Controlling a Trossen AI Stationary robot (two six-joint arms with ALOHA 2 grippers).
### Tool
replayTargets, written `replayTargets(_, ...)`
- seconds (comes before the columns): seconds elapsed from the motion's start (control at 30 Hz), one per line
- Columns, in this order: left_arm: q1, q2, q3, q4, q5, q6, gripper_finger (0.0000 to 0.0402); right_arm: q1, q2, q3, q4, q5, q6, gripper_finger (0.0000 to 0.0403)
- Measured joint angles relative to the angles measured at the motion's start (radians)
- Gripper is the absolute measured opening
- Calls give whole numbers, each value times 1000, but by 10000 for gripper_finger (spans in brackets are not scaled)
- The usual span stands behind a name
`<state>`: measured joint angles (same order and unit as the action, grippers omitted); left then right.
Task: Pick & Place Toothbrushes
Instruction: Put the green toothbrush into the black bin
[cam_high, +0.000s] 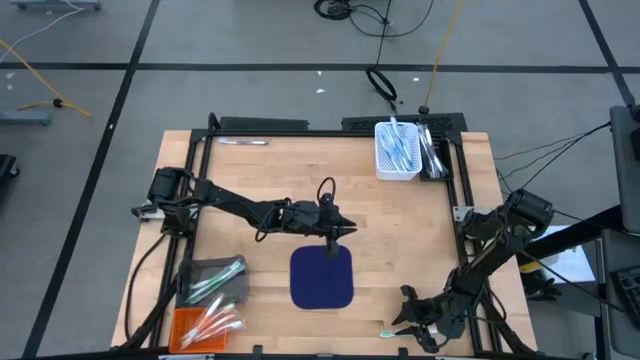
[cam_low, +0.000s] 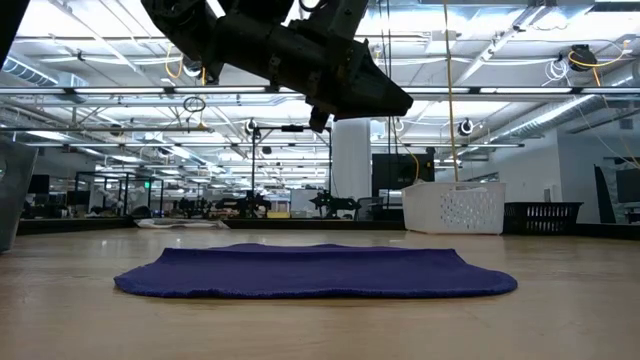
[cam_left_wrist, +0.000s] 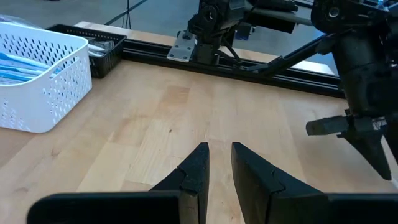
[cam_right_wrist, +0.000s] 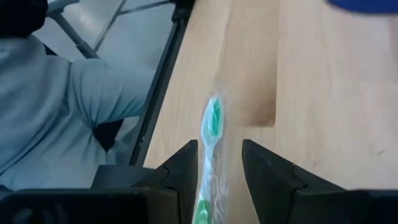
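While the left pincer (cam_high: 345, 232) hangs above the middle of the pale wooden desk (cam_high: 270, 170), just over the navy mat's (cam_high: 322, 277) twelve o'clock edge, its fingers stand narrowly apart on nothing. At the desk's five o'clock corner the right pincer (cam_high: 403, 322) straddles a green-headed toothbrush (cam_right_wrist: 211, 140) lying in clear wrap by the edge; its fingers are parted and not closed on it. More toothbrushes fill a white basket (cam_high: 396, 150) at one o'clock and a grey tray (cam_high: 212, 280) and orange tray (cam_high: 204, 324) at seven o'clock. Beyond the desk lies a grey floor with cables; the low view shows a bright open workshop.
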<state>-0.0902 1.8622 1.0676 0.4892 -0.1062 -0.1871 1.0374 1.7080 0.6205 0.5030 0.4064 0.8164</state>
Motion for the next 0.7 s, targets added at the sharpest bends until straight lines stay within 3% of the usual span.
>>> replayTargets(0.57, 0, 0, 0, -1, 0, 0, 67, 8, 68, 23, 4, -17, 39, 115)
replayTargets(0.7, 0, 0, 0, -1, 0, 0, 67, 7, 67, 23, 0, -46, 37, 96)
